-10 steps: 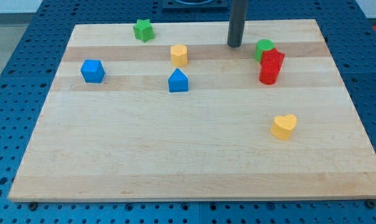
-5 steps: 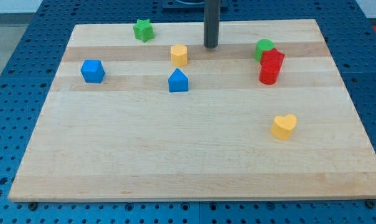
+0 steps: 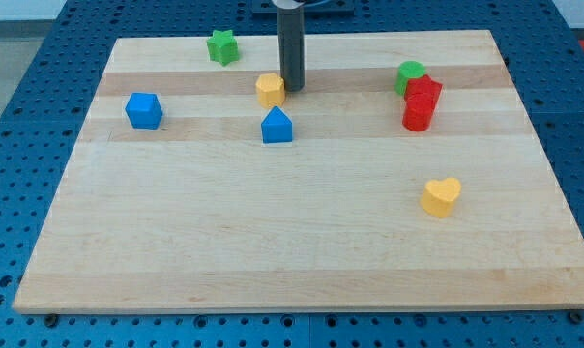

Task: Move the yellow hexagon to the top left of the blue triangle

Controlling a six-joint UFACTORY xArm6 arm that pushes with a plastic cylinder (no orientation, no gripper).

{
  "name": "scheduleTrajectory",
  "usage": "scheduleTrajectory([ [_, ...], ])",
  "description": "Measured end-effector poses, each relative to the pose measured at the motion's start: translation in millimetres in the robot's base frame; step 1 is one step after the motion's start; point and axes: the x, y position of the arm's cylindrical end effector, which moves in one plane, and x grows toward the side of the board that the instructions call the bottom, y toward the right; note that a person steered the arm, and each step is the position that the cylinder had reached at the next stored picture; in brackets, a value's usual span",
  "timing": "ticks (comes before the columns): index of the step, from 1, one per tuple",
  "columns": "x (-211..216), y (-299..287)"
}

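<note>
The yellow hexagon (image 3: pixel 269 90) sits on the wooden board near the view's top, just above and slightly left of the blue triangle (image 3: pixel 277 126). My tip (image 3: pixel 291 89) stands right against the hexagon's right side. The rod rises straight up out of the view's top. No visible gap of board separates the hexagon from the triangle.
A blue cube (image 3: pixel 143 110) lies at the view's left and a green star (image 3: pixel 222 46) at the top left. A green cylinder (image 3: pixel 410 74) touches two red blocks (image 3: pixel 421 103) at the right. A yellow heart (image 3: pixel 440 196) lies lower right. The board's edges (image 3: pixel 302 307) border blue pegboard.
My tip has slid left along the board's top from near the green cylinder to the yellow hexagon. The hexagon has shifted slightly left. Other blocks have not moved.
</note>
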Motion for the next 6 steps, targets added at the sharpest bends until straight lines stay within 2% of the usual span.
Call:
scheduleTrajectory([
  [6,-5,-66],
])
